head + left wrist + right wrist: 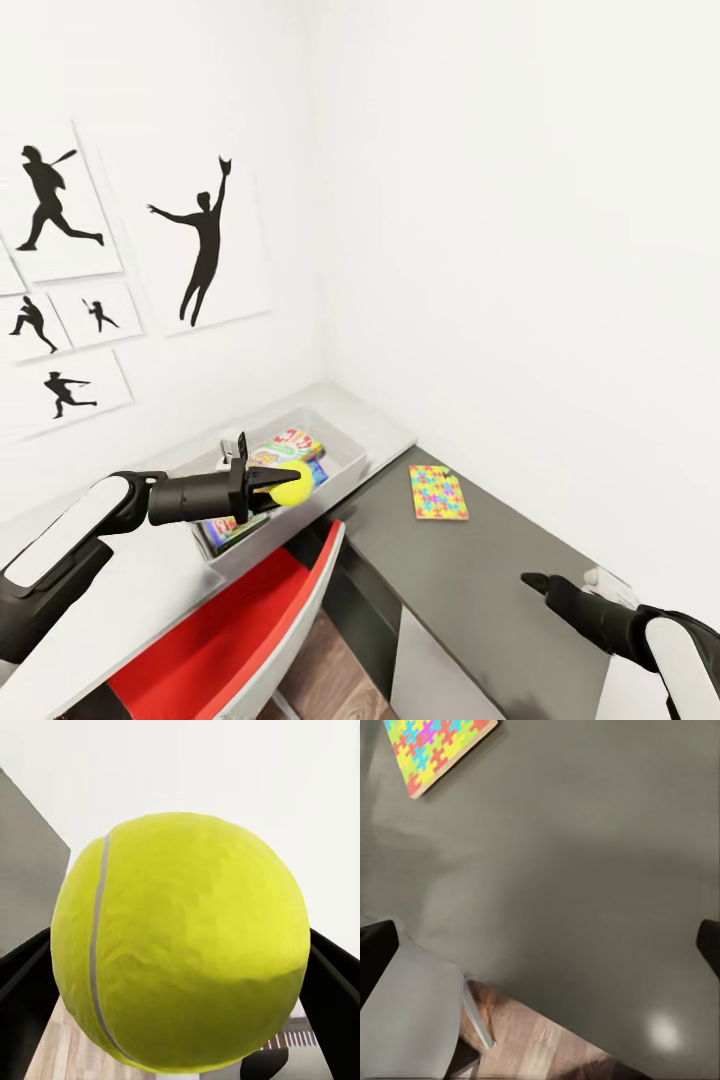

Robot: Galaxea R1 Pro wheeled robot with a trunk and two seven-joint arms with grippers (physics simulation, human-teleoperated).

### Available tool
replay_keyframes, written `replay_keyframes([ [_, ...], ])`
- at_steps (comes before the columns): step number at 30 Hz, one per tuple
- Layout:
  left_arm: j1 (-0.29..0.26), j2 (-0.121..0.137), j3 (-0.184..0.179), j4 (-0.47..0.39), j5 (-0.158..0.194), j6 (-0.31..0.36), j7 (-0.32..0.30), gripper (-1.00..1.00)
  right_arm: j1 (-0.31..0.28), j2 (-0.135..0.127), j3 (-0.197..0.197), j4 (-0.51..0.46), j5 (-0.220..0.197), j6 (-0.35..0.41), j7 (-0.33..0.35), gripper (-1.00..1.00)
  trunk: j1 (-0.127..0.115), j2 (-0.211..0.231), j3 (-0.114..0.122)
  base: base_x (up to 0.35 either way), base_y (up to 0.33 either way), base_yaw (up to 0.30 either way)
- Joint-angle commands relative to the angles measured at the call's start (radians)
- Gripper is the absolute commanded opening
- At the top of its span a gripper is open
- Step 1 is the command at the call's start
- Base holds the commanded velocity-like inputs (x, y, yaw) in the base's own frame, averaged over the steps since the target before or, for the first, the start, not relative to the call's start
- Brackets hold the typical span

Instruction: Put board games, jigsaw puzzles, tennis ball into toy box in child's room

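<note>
My left gripper point(283, 484) is shut on the yellow tennis ball point(293, 482), holding it just above the near side of the light grey toy box point(337, 487) on the pale table point(130, 600). Up close in the left wrist view, the ball point(180, 941) sits between two dark fingers point(334, 982). Colourful board games point(290, 443) lie inside the box. One jigsaw puzzle point(438, 492) lies flat on the dark grey surface point(480, 580) to the right, and it is also in the right wrist view point(435, 750). My right gripper point(545, 583) hovers open and empty over that surface, short of the puzzle.
A red and white chair point(230, 630) stands below the toy box, against the table's front. A white drawer front point(430, 670) sits under the dark surface. White walls with black silhouette posters point(205, 240) close off the corner. Wooden floor point(540, 1042) lies beneath.
</note>
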Motion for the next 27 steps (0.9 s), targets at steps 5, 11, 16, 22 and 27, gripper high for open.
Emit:
replay_keyframes([
  [5, -0.002, 0.001, -0.002, 0.001, -0.005, 0.001, -0.007, -1.00, -0.001, 0.000, -0.001, -0.001, -0.011, 0.003, -0.009, 1.00, 0.001, -0.002, 0.003, 0.000, 0.000, 0.232],
  [11, -0.002, 0.001, -0.002, 0.001, -0.005, 0.001, -0.007, -1.00, -0.001, 0.000, -0.001, -0.001, -0.011, 0.003, -0.009, 1.00, 0.001, -0.002, 0.010, 0.000, 0.000, 0.213],
  [16, -0.002, 0.001, -0.003, 0.001, -0.005, 0.001, -0.007, -1.00, 0.001, -0.001, 0.000, -0.028, -0.010, 0.004, -0.009, 1.00, 0.001, -0.002, 0.016, 0.000, 0.000, 0.193],
  [22, -0.002, 0.001, -0.003, 0.001, -0.005, 0.001, -0.007, -1.00, -0.018, -0.003, -0.002, -0.043, -0.011, 0.028, -0.003, 1.00, 0.001, -0.002, 0.017, 0.000, 0.000, 0.040],
  [27, -0.002, 0.001, -0.002, 0.002, -0.006, 0.001, -0.007, -1.00, -0.088, -0.007, -0.002, -0.044, -0.017, 0.068, 0.048, 1.00, 0.001, -0.002, 0.017, 0.000, 0.000, 0.002],
])
